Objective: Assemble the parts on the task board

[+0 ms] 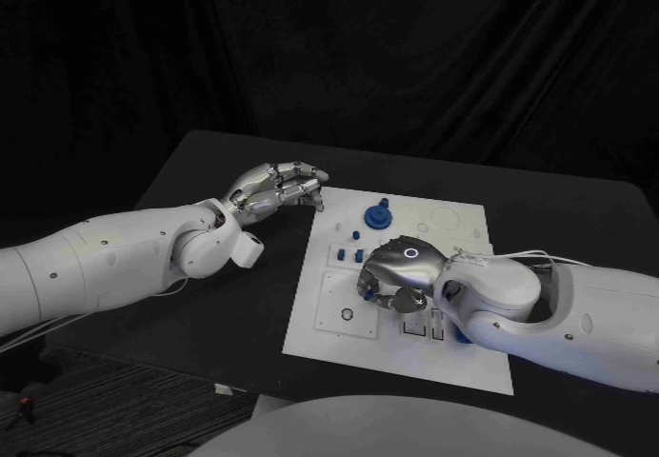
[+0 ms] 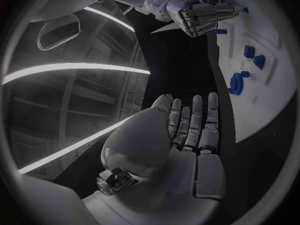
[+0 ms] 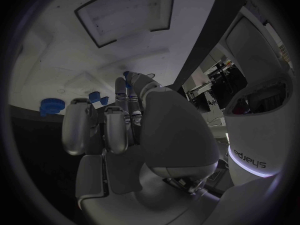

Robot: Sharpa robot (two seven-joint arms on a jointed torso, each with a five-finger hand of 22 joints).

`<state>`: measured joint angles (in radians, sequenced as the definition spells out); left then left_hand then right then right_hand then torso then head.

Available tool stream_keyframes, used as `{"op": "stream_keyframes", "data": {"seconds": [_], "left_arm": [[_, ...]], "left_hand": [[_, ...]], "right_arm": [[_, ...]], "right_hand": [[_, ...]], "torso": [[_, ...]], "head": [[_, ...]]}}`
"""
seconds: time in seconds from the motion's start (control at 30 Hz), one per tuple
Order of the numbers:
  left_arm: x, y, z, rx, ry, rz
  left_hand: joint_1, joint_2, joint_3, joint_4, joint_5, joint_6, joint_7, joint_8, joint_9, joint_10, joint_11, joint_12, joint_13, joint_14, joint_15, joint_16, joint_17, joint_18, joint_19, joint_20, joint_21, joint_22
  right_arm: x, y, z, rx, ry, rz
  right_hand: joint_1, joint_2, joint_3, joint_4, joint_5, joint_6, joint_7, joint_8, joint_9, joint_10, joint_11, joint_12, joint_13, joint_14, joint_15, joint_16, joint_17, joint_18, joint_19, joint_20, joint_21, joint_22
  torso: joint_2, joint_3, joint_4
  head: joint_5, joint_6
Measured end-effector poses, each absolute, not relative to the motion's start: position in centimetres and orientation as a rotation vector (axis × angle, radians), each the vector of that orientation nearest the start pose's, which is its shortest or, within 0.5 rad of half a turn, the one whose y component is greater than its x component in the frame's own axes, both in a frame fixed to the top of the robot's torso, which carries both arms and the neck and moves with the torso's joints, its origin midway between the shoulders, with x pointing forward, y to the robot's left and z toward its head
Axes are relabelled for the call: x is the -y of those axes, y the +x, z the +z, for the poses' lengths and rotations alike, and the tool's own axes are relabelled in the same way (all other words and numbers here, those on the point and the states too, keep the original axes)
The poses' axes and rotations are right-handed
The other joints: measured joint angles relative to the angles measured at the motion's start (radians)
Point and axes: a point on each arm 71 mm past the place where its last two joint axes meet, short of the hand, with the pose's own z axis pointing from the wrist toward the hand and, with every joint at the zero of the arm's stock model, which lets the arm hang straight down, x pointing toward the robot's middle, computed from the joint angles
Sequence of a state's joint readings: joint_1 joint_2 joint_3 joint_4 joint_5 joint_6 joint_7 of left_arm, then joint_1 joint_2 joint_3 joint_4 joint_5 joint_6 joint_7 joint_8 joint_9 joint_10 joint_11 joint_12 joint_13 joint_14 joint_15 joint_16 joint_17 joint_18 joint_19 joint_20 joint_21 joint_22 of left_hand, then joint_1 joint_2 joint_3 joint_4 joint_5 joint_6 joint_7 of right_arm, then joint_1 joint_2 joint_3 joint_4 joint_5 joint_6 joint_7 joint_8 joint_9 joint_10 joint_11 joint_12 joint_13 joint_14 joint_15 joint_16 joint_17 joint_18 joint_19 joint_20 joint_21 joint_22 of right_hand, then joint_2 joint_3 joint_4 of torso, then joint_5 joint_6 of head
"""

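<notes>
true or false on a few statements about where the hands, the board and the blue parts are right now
1. The right hand is over the task board. True.
2. The left hand rests on the middle of the board. False: it is off the board, by its far left corner, over the black table.
3. A blue gear-like part sits on the far half of the board. True.
4. The left hand holds a blue part. False: in the left wrist view its fingers lie straight, with nothing in them.
5. The board lies on a white table. False: the table is black.
</notes>
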<state>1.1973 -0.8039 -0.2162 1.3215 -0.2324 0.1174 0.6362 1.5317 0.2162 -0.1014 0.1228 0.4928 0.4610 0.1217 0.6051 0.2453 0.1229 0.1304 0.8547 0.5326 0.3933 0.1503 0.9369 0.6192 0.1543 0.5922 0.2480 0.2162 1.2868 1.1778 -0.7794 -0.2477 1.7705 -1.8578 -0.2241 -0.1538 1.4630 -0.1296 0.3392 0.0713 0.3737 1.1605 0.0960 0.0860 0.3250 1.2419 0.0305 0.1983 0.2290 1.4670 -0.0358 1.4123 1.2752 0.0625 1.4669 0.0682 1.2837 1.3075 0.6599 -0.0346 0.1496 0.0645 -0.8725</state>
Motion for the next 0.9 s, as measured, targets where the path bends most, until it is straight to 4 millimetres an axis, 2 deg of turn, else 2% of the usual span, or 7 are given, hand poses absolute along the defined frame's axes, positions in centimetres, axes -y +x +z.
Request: {"op": "stream_keyframes", "data": {"seconds": [0.23,0.37,0.53,0.63,0.7,0.77,0.9], "left_arm": [[-22.66,48.24,-23.48,-1.628,-0.719,-1.792],[-22.65,48.25,-23.5,-1.63,-0.72,-1.791],[-22.59,48.23,-23.51,-1.633,-0.72,-1.792],[-22.57,48.23,-23.52,-1.635,-0.72,-1.793],[-22.57,48.23,-23.52,-1.635,-0.721,-1.792],[-22.58,48.23,-23.53,-1.636,-0.721,-1.792],[-22.61,48.23,-23.54,-1.637,-0.722,-1.792]], "left_hand": [[0.0,0.0,0.0,0.0,0.0,0.0,0.0,0.0,0.0,0.0,0.0,-0.004,0.0,0.0,0.0,0.0,0.0,0.0,0.0,0.0,0.0,0.0],[0.0,0.0,0.003,-0.003,0.0,0.0,0.0,0.0,0.0,0.0,0.0,-0.004,-0.002,0.0,0.0,0.0,-0.001,0.0,0.0,0.0,-0.004,0.001],[0.0,0.0,0.003,-0.003,0.004,0.0,0.0,0.0,-0.001,0.0,0.0,-0.004,-0.003,0.0,0.0,0.0,-0.001,0.0,0.0,0.0,-0.004,0.001],[0.0,0.0,0.003,-0.003,0.004,0.0,0.0,0.0,-0.001,0.0,0.0,-0.004,-0.003,0.0,0.0,0.0,-0.001,0.0,0.0,0.0,-0.004,0.001],[0.0,0.0,0.003,-0.003,0.004,0.0,0.0,0.0,-0.001,0.0,0.0,-0.004,-0.003,0.0,0.0,0.0,-0.001,0.0,0.0,0.0,-0.004,0.001],[0.0,0.0,0.007,-0.007,0.004,0.0,0.0,0.0,-0.001,0.0,0.0,-0.004,-0.003,0.0,0.0,0.0,-0.001,0.0,-0.004,-0.004,-0.004,0.003],[0.0,0.0,0.007,-0.007,0.004,0.0,0.0,0.0,-0.001,0.0,0.0,-0.004,-0.003,0.0,0.0,0.0,-0.001,0.0,-0.004,-0.004,-0.004,0.003]], "right_arm": [[10.16,37.7,-24.33,-1.699,-0.772,0.714],[10.07,37.76,-24.42,-1.703,-0.774,0.71],[10.1,37.76,-24.66,-1.714,-0.776,0.704],[10.16,37.76,-24.83,-1.722,-0.776,0.699],[10.19,37.76,-24.91,-1.726,-0.777,0.696],[10.21,37.76,-24.95,-1.728,-0.778,0.695],[10.41,37.79,-24.99,-1.73,-0.774,0.691]], "right_hand": [[0.0,0.0,0.0,0.0,0.0,-0.002,-0.001,0.0,-0.005,0.0,0.0,0.0,0.002,0.0,0.0,-0.004,-0.006,0.0,0.0,0.0,-0.006,0.0],[0.0,0.0,0.0,0.0,-0.009,-0.012,0.009,-0.012,-0.011,-0.009,0.009,0.0,0.006,0.0,0.0,-0.01,-0.014,0.0,0.0,0.0,-0.017,0.0],[-0.012,-0.007,-0.003,0.004,-0.07,-0.084,0.023,-0.022,-0.043,-0.046,0.016,0.007,0.02,0.0,0.0,-0.025,-0.037,0.0,-0.013,0.008,-0.045,0.0],[-0.037,-0.015,-0.017,0.017,-0.124,-0.142,0.013,-0.022,-0.066,-0.071,0.013,0.015,0.03,0.0,0.0,-0.033,-0.049,0.0,-0.016,0.005,-0.057,0.0],[-0.055,-0.023,-0.029,0.029,-0.16,-0.189,0.002,-0.022,-0.084,-0.102,0.017,0.021,0.04,0.0,0.0,-0.039,-0.057,0.0,-0.021,0.008,-0.07,0.0],[-0.073,-0.027,-0.047,0.047,-0.203,-0.251,-0.022,-0.022,-0.106,-0.149,0.027,0.034,0.055,0.0,0.008,-0.045,-0.066,0.0,-0.029,0.011,-0.082,0.0],[-0.078,-0.032,-0.092,0.063,-0.246,-0.316,-0.041,-0.022,-0.135,-0.227,0.04,0.053,0.077,0.0,0.008,-0.05,-0.075,0.0,-0.032,0.014,-0.099,0.0]], "torso": [[0.0,-0.0001,0.0],[0.0,-0.0003,-0.0001],[-0.001,-0.0003,0.0],[-0.001,-0.0002,0.0],[-0.001,-0.0001,0.0],[-0.001,0.0,0.0],[-0.001,0.0006,-0.0001]], "head": [[0.002,0.0],[0.002,0.0],[0.002,0.0],[0.004,0.0],[0.005,0.0],[0.005,0.0],[0.007,0.0]]}}
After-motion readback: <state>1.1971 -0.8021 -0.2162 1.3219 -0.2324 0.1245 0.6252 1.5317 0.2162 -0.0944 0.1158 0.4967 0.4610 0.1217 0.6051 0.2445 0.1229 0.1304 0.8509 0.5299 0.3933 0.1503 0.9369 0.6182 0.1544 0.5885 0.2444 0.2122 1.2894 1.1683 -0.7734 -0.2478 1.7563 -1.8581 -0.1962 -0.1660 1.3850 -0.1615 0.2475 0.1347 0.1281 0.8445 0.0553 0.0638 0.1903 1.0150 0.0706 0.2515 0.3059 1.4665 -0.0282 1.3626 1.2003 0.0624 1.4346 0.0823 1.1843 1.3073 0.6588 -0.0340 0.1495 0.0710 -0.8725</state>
